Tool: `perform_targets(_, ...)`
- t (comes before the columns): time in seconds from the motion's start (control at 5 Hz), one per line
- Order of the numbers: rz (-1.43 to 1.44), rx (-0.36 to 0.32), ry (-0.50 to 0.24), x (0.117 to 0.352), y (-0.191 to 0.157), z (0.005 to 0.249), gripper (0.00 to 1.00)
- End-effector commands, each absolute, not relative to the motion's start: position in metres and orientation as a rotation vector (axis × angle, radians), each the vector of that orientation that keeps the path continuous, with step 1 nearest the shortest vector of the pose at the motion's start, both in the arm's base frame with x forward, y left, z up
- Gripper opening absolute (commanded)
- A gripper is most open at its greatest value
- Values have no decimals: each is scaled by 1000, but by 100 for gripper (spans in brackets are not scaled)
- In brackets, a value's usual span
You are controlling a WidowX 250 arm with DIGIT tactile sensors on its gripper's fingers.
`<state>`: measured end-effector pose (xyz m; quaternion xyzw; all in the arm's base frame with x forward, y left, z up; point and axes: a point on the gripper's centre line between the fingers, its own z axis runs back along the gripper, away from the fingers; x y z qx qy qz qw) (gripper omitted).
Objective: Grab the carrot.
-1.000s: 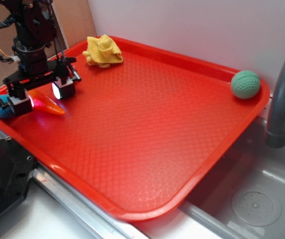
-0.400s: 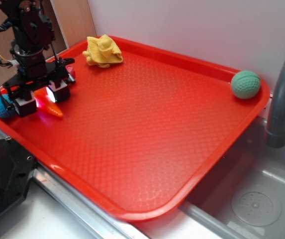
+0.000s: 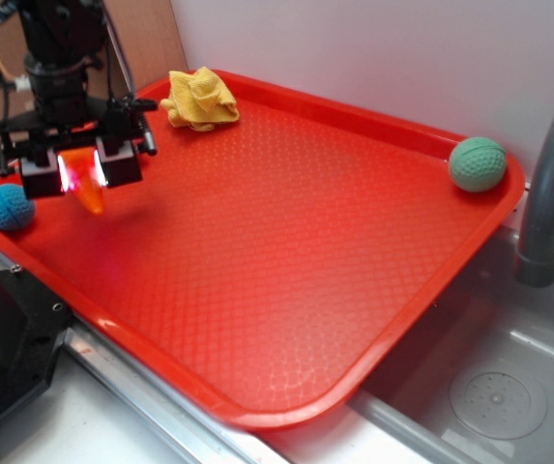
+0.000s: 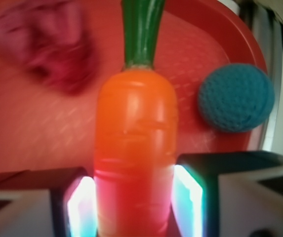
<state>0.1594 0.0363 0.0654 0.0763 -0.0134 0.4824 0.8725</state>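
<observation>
The orange carrot (image 3: 87, 182) hangs between my gripper's (image 3: 81, 172) two lit pads, tip pointing down, held above the left end of the red tray (image 3: 286, 242). In the wrist view the carrot (image 4: 136, 143) fills the gap between the pads, its green stem (image 4: 141, 29) pointing away, and the gripper (image 4: 134, 207) is shut on it with both pads against its sides.
A blue ball (image 3: 8, 206) lies at the tray's left corner and also shows in the wrist view (image 4: 236, 97). A blurred dark pink wad (image 4: 47, 44) lies below. A yellow cloth (image 3: 201, 97) and a green ball (image 3: 477, 163) sit along the back. A grey faucet (image 3: 547, 193) and a sink (image 3: 489, 396) are at the right.
My gripper closed on the carrot, which lay on the tray, and lifted it; the carrot now hangs tip down. The blue ball is now fully uncovered.
</observation>
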Motion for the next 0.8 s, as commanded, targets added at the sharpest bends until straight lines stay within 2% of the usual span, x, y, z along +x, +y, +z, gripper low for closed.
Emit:
perform_targets(0.0,516,8,29,171,-7,133,0)
perform_targets(0.2,265,-14,22,161,-28,165,0)
perform_targets(0.4,15,-7,-23,155,-33,182,0)
perform_targets(0.6,9,-41,-37,158,-31,182,0)
